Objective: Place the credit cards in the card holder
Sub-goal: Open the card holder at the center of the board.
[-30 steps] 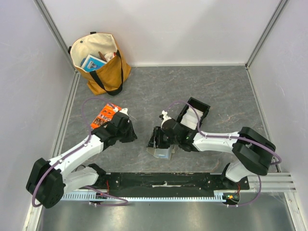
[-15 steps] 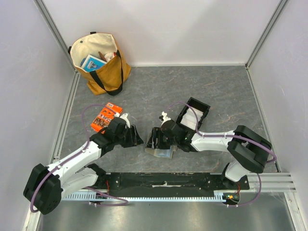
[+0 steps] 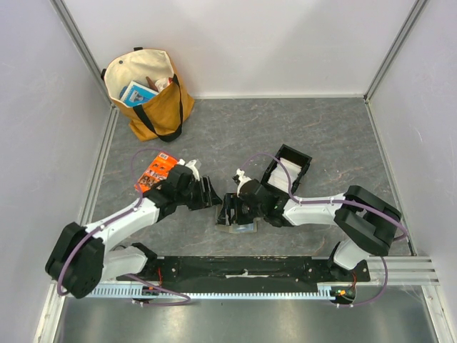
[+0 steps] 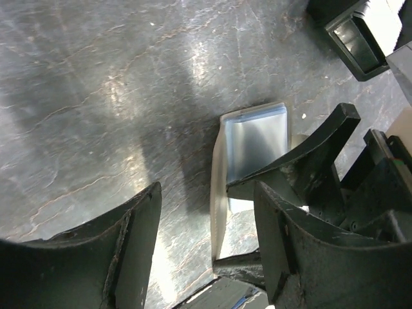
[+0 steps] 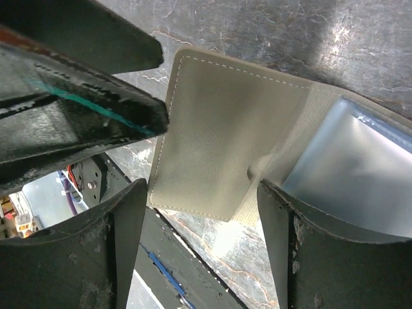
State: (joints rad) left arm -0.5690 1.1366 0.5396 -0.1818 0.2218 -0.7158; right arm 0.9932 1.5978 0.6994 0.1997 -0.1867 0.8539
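The card holder (image 3: 241,226) lies open on the grey table, olive flap (image 5: 225,138) tilted up off the table, a pale glossy pocket (image 4: 254,143) beside it. My right gripper (image 3: 233,209) hangs right over it, open, the flap's near edge between its fingers (image 5: 201,248). Just left of the holder my left gripper (image 3: 208,193) is open with the flap's edge between its fingers (image 4: 206,241); the holder's edge stands close to its right finger. White credit cards (image 3: 284,177) sit in the black tray (image 3: 298,158) behind the right arm, also showing as credit cards (image 4: 386,14) at the left wrist view's top right.
An orange printed packet (image 3: 155,172) lies left of the left arm. A tan tote bag (image 3: 148,93) stands at the back left. Walls enclose the table on three sides, and a black rail (image 3: 243,268) runs along the near edge.
Both grippers have opened wider. My left gripper has swung right, from beside the orange packet to just left of the card holder. The right gripper has dropped slightly.
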